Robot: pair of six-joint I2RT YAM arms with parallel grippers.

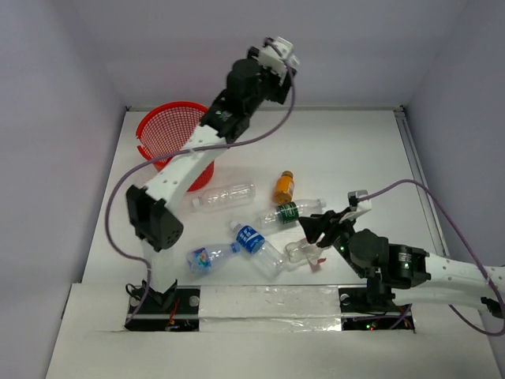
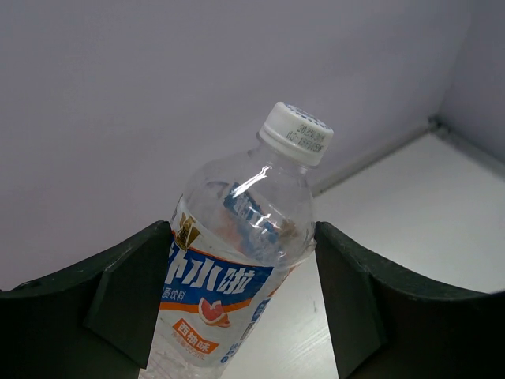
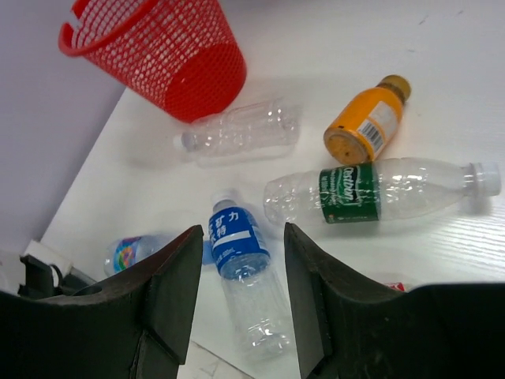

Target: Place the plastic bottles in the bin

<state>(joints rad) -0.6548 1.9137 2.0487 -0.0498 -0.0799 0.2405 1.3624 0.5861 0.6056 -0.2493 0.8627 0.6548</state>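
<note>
Left fingers [image 2: 130,300] clamp a blue-labelled bottle [image 2: 237,253] aloft at two o'clock of the bin [image 1: 158,112], likely for dropping in; right fingers [image 3: 177,296] gape empty above a second bottle [image 3: 241,257].

White tabletop [image 1: 355,150], plain pale lilac walls [image 1: 118,47] on three sides, soft even light

The red mesh bin [image 1: 162,130] stands upright at upper left. On the table at mid-frame, six bottles lie on their sides: an unlabelled bottle [image 1: 223,196], an orange bottle [image 1: 284,187], a green-labelled bottle [image 1: 292,212], a blue-labelled bottle [image 1: 254,243], a rainbow-labelled bottle [image 1: 207,257] and a small clear bottle [image 1: 298,253]. A white-capped bottle [image 2: 237,268] sits tilted, clamped in the left gripper [image 2: 241,308].
</note>
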